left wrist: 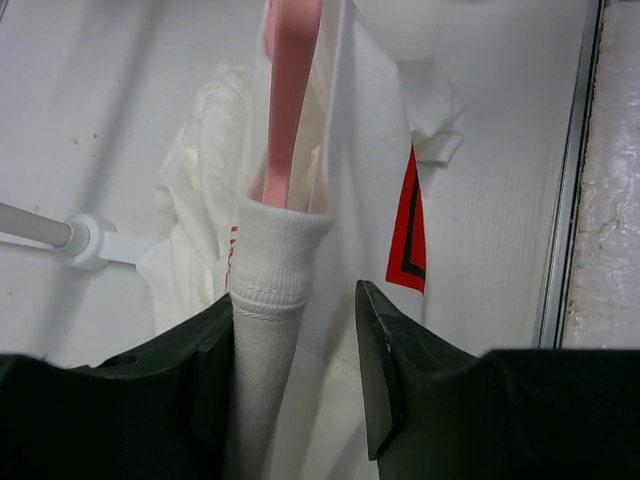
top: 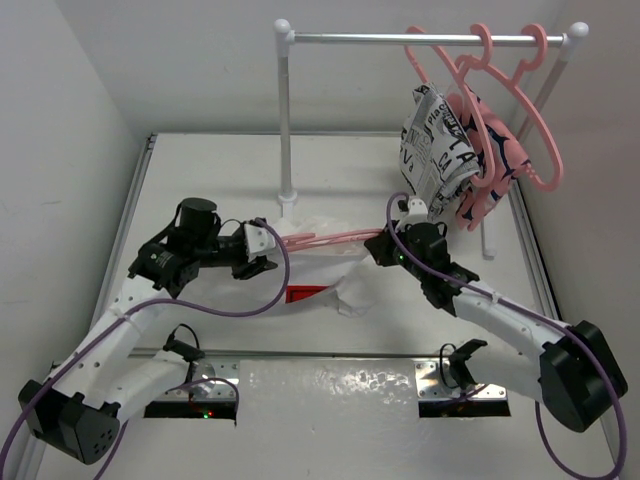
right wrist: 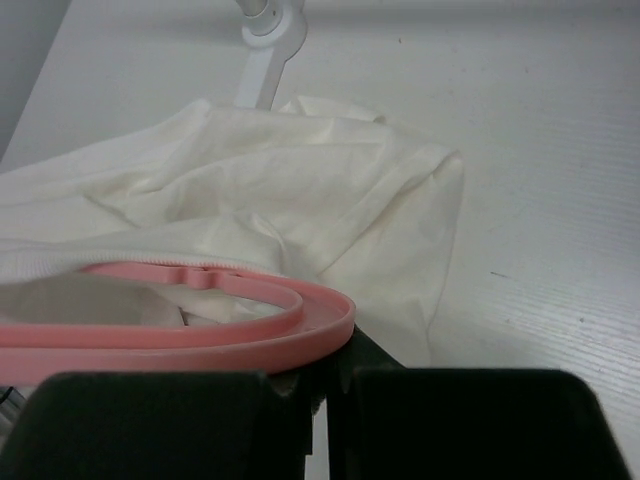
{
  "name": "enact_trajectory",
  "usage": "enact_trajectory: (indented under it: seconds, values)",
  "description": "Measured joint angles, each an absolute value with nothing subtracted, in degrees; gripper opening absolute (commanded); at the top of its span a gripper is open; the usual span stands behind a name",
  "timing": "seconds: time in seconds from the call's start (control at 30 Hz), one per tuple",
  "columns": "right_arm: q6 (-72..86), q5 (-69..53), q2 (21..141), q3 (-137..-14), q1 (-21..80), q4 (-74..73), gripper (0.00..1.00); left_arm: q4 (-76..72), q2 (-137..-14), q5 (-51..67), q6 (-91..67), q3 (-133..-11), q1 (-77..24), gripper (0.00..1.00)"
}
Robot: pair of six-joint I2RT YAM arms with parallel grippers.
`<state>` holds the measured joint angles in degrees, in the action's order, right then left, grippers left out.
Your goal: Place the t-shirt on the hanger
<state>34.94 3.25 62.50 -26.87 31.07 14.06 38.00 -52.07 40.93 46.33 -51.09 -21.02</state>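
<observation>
Limp and light, the t-shirt (left wrist: 365,130) seems best held by the ribbed collar (left wrist: 275,255) pinched inside the left gripper (left wrist: 295,300); the right gripper (right wrist: 325,365) clamps the stiff hanger (right wrist: 200,340).

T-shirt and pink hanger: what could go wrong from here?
1. The t-shirt's ribbed collar is held between both fingers of the left end effector, but it might slide off the hanger.
2. The right end effector seems to pinch only the hanger's thin edge, so the hanger could twist loose.
3. Much of the cloth lies bunched on the table, so the shirt may end up hanging crooked.
</observation>
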Motion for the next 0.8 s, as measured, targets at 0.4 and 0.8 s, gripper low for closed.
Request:
enact_trajectory:
  seconds: [0.4, 0.8]
  values:
    - [28.0, -1.3, 67.0, -26.7, 29.2, 12.0, 0.37, 33.2, -55.5, 38.7, 42.0, -47.0, -21.0, 0.00]
    - [-1.9, -4.6, 54.9, -35.8, 26.8, -14.1, 0.73, 33.5, -56.6, 35.0, 38.1, -43.7, -20.6, 0.00]
